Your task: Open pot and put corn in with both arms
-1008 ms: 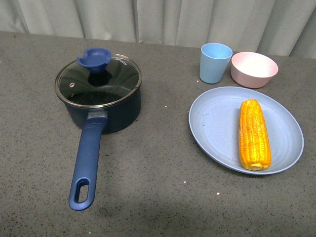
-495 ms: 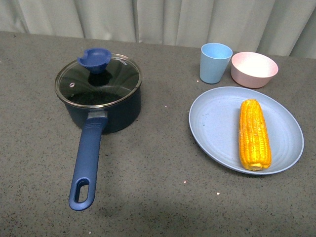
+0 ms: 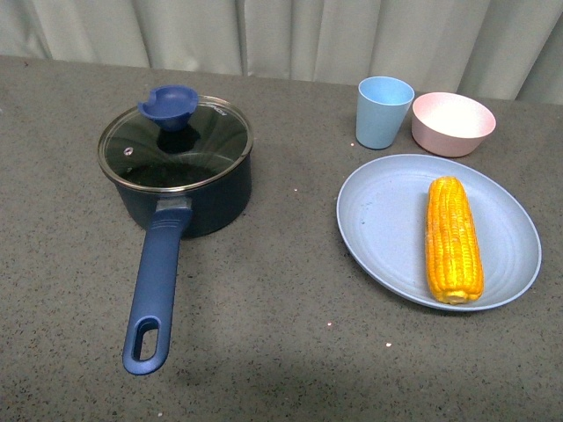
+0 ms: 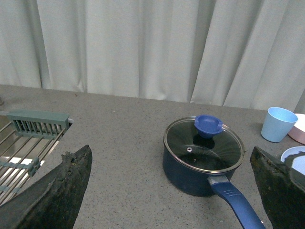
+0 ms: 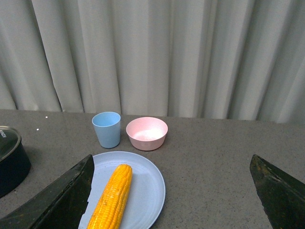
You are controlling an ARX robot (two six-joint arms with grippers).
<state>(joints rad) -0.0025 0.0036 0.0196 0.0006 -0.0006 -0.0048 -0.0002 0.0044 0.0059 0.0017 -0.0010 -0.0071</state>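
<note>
The dark navy pot [image 3: 186,193] stands at the left of the table under a glass lid [image 3: 176,145] with a blue knob [image 3: 169,105]; its long blue handle [image 3: 153,290] points toward me. The corn [image 3: 452,239] lies on a light blue plate [image 3: 378,220] at the right. Neither arm shows in the front view. In the left wrist view the open left gripper [image 4: 174,200] hangs back from the pot [image 4: 190,169], fingers [image 4: 62,191] wide apart. In the right wrist view the open right gripper [image 5: 174,200] is above the table, with the corn [image 5: 112,198] beside one of its fingers [image 5: 62,198].
A light blue cup [image 3: 383,111] and a pink bowl [image 3: 452,123] stand behind the plate. A metal wire rack [image 4: 28,143] lies on the table far to the pot's side in the left wrist view. Grey curtains [image 3: 290,35] close the back.
</note>
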